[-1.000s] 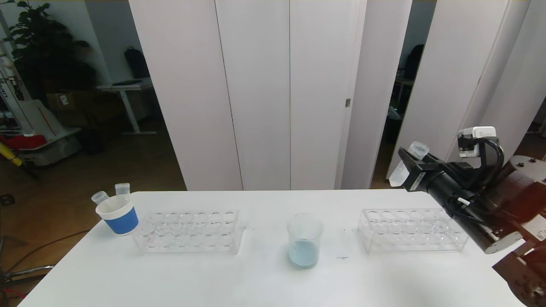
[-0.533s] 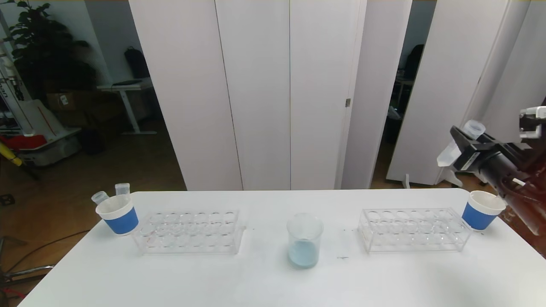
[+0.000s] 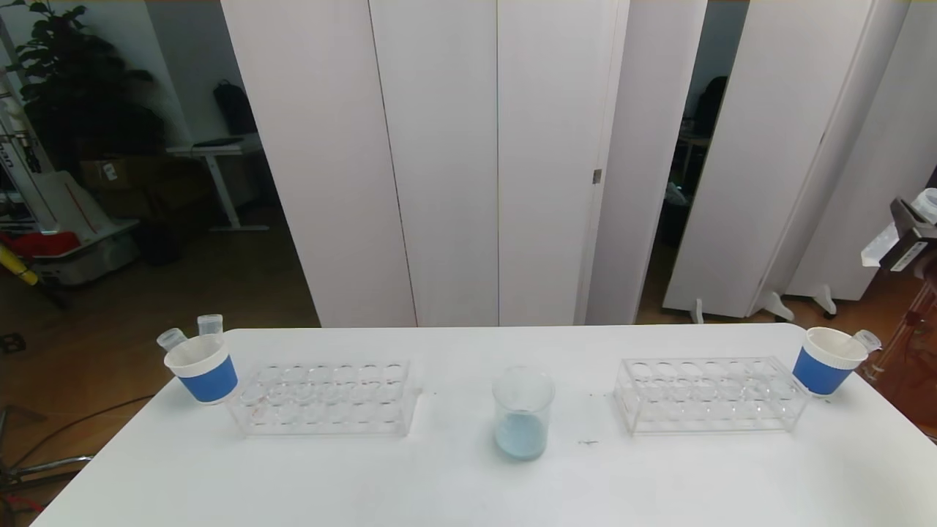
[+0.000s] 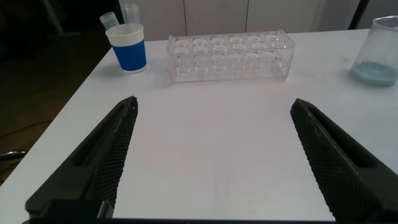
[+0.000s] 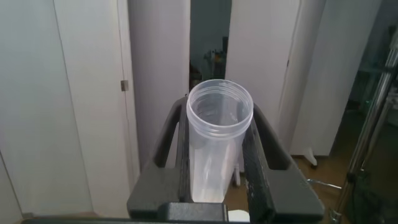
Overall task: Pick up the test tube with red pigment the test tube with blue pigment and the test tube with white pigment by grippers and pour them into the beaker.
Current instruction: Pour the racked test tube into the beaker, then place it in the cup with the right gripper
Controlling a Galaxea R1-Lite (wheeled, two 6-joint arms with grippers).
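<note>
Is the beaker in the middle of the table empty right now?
No, the beaker holds a layer of pale blue liquid at its bottom, plain in the head view.

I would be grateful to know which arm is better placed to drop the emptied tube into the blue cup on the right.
The right. Its gripper holds the tube high above and just beyond the right cup; the left gripper is open, empty, low over the table's left side.
</note>
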